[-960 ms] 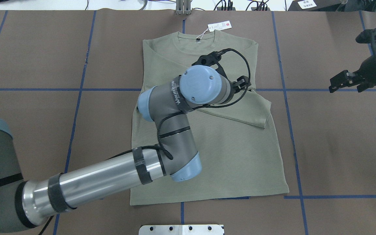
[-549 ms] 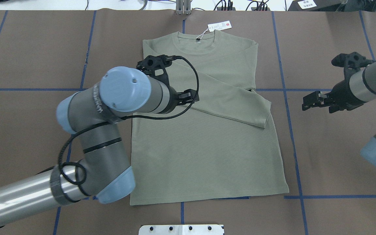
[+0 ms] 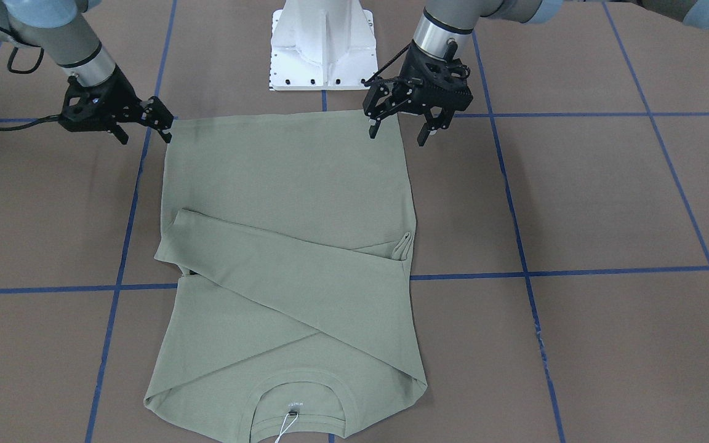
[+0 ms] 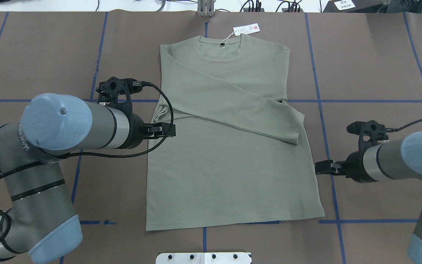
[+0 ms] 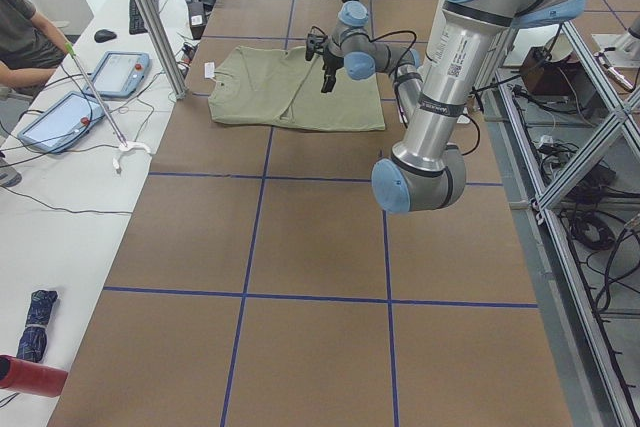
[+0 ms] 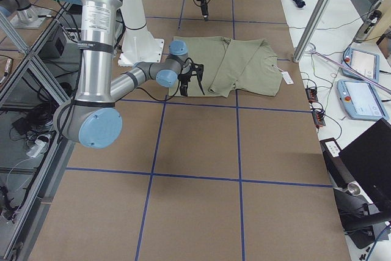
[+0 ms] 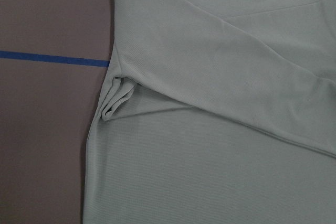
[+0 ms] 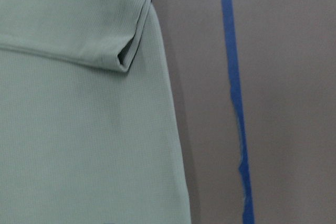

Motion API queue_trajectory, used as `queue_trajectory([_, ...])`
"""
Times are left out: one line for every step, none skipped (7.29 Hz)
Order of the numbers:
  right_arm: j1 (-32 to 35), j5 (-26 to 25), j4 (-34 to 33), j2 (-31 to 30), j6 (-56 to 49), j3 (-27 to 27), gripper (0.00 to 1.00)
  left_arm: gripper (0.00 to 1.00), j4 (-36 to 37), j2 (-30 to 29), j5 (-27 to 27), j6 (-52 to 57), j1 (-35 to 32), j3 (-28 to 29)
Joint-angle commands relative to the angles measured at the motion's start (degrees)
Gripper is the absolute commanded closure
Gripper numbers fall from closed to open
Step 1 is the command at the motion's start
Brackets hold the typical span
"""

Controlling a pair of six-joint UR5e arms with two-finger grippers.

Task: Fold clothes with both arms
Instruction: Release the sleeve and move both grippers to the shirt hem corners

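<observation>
The sage-green shirt (image 4: 233,172) lies flat on the brown table, collar away from the robot. Both sleeves are folded across the chest (image 3: 287,271). Its white hang tag (image 4: 246,29) lies beyond the collar. My left gripper (image 3: 397,132) is open and empty, above the shirt's left edge in its lower half (image 4: 164,130). My right gripper (image 3: 145,132) is open and empty, above the table just off the shirt's right edge (image 4: 321,167). The left wrist view shows the bunched sleeve fold (image 7: 118,95) at that edge. The right wrist view shows the sleeve cuff (image 8: 126,59).
Blue tape lines (image 4: 328,146) cross the brown table cover. The white pedestal base (image 3: 322,43) stands just behind the hem. A side bench with tablets (image 5: 60,117) and a seated operator (image 5: 20,27) lies beyond the collar end.
My left arm has drawn back from over the shirt's chest to its left edge, nearer the robot. My right arm has swung in from the far right to the shirt's right edge.
</observation>
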Motion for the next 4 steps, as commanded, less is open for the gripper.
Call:
queue_trajectory([-8.24,-5.09,-0.04,-0.37,2.94,-1.20,0.00,0.00,0.06,1.91,-0.10,-0.64,0.43,-1.10])
queue_trajectory([-9.30,-4.92,0.05,-0.46,2.94,-2.25,0.00,0.00,0.06,2.00,-0.19,-0.65,0.43,-0.92])
queue_trajectory([-9.39,-4.31,0.13,-0.37,2.94,-2.87,0.00,0.00,0.06,2.00,-0.28,-0.65,0.43,-1.01])
queue_trajectory([-9.31,-4.13,0.13,-0.37,2.94,-2.88,0.02,0.00,0.06,2.00,-0.28,-0.65,0.43,-1.10])
